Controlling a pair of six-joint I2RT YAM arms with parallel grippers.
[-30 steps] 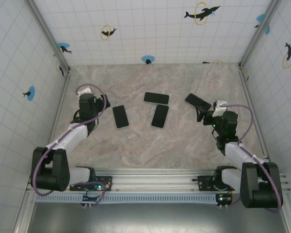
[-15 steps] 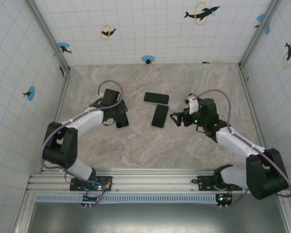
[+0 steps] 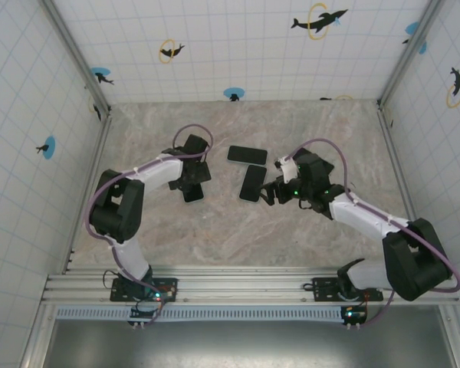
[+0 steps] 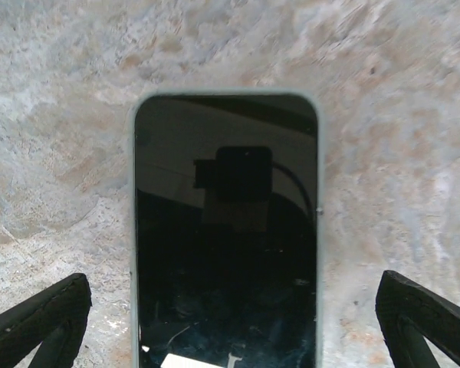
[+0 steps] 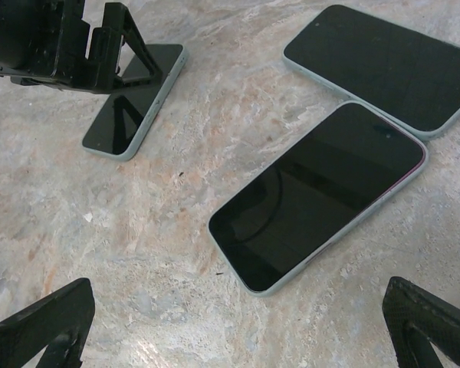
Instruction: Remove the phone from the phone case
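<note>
Your left pincer (image 3: 190, 178) sits left of centre in the top view, over the left phone (image 3: 192, 193). Its jaws are spread wide and hold nothing. On its wrist camera the fingertips (image 4: 38, 322) sit in the two bottom corners, one on each side of that phone and clear of its edges. The phone lies flat and screen up in a pale case on the marbled tabletop (image 4: 61, 115).

Your right pincer (image 3: 270, 192) is just right of the middle phone (image 3: 252, 184), also fully open and empty. On its wrist camera that phone lies diagonally ahead of the fingers, screen up in a pale case. The far phone (image 3: 247, 155) lies just beyond it, toward the upper right of that frame.
</note>
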